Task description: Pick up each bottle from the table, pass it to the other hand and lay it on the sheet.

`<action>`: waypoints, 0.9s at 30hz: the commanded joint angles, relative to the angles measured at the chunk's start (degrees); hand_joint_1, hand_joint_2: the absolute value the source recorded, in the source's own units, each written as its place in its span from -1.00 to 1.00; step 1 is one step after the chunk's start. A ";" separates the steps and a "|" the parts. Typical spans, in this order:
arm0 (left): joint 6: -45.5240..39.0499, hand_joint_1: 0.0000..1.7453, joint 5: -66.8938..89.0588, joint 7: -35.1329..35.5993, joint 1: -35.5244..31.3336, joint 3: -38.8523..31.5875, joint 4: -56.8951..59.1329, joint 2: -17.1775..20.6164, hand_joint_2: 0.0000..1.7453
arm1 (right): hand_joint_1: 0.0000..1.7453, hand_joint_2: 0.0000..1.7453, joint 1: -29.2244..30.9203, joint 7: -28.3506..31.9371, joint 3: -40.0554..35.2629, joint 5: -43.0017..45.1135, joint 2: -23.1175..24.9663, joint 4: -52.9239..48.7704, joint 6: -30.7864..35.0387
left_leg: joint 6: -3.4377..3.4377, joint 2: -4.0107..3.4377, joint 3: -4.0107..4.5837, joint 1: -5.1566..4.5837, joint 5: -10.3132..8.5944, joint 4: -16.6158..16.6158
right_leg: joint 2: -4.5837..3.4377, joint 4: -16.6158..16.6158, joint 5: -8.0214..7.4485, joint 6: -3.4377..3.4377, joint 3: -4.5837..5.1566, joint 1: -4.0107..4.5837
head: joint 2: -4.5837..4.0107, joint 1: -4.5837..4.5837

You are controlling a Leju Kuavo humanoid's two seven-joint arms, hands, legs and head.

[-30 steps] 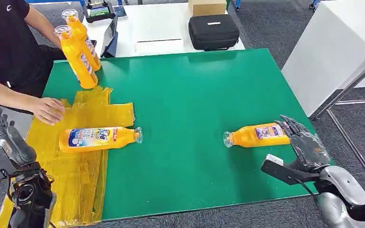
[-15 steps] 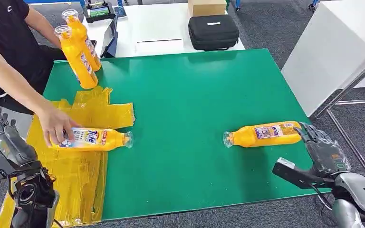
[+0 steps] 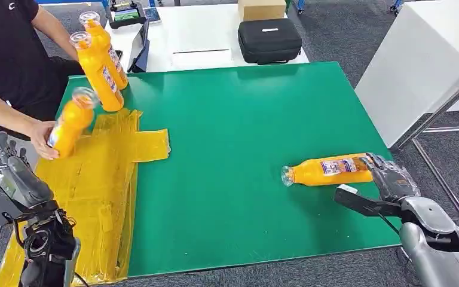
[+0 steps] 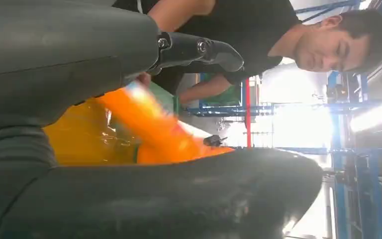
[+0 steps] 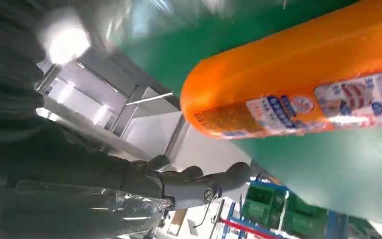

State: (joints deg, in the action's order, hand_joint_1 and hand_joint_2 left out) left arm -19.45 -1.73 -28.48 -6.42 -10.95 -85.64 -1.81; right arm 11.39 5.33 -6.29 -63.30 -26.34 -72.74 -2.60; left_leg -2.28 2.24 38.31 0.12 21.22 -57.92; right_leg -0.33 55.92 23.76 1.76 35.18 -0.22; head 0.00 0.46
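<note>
An orange plastic bottle with a white printed label (image 5: 298,84) lay on the green table surface (image 5: 338,169). The right hand's grey fingers (image 5: 199,186) reached beside its base, apart from it.

Case: black zippered carry case (image 3: 269,40) — on white table (image 3: 209,33) beyond the green mat.
Box: brown cardboard box (image 3: 260,8) — just behind the case.
Tablet: dark propped tablet (image 3: 140,52) — white table's left part.
Person: black-shirted person (image 3: 3,54) — seated at left.
</note>
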 commanded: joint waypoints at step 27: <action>1.60 -1.00 -1.38 0.30 -3.52 2.57 4.95 -0.50 -1.00 | -1.00 1.00 13.09 -0.23 -10.75 -1.63 2.53 21.36 4.49 | 0.14 -0.47 -0.52 -0.05 0.23 -0.05 | -0.17 0.01 0.16 -0.02 -0.48 0.00 | 0.00 -0.02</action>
State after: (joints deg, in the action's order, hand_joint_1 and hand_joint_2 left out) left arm -18.49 -1.90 -28.44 -7.47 -10.53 -85.57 -2.36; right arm 15.40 5.29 -12.37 -63.23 -25.44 -63.37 0.50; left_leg -2.28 2.22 38.31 0.12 21.22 -57.91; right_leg -0.33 55.91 23.76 1.76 35.19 -0.23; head 0.00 0.44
